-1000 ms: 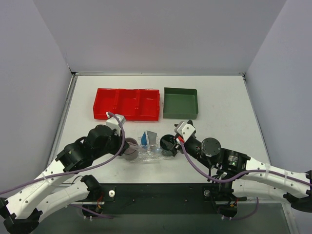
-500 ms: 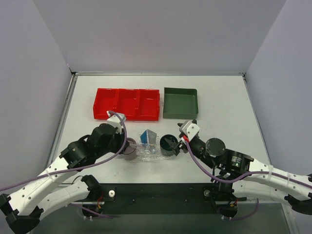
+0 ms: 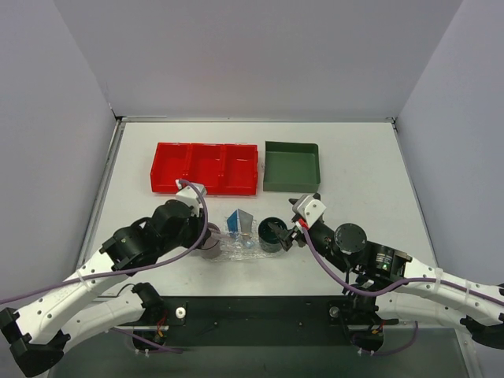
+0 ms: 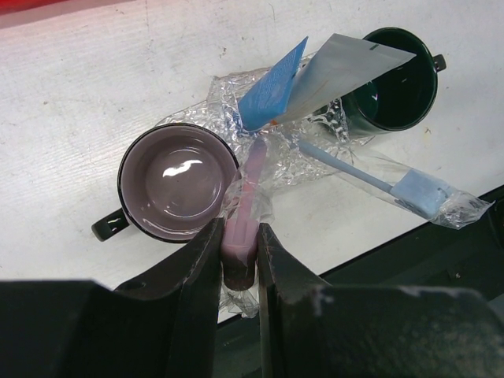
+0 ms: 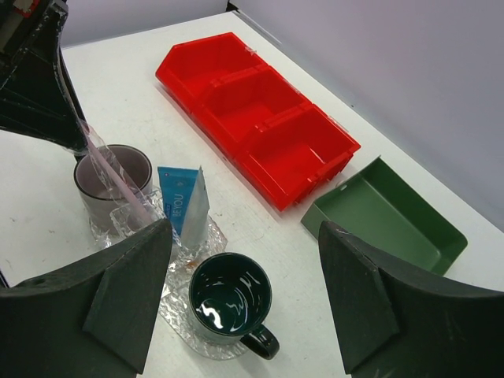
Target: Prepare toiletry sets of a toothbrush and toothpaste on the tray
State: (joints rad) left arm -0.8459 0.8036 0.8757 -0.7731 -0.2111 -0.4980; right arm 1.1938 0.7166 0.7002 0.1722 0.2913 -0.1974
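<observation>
We see the left gripper clamped on the near end of a pink toothbrush in a clear wrapper. The wrapped brush slants away from the fingers, and its far end reaches the tray. The gripper sits just beside a mauve mug, which stands at the tray's left end.

In the middle of the tray, the toothpaste stands tilted with its orange cap down. A flat blue printed packet leans against it. A dark green mug stands at the tray's right end.

A light-blue toothbrush, also in a clear wrapper, stands at a slant to the right of the left gripper and apart from it. It rises from the middle of the tray into the air.

The right gripper hovers over the right end of the tray, above the green mug. Its fingers are spread wide and hold nothing, and the toothpaste lies just ahead of it, to its left.

Toward the far edge of the tabletop, a red three-compartment bin and a dark green bin sit side by side, well apart from the tray.
</observation>
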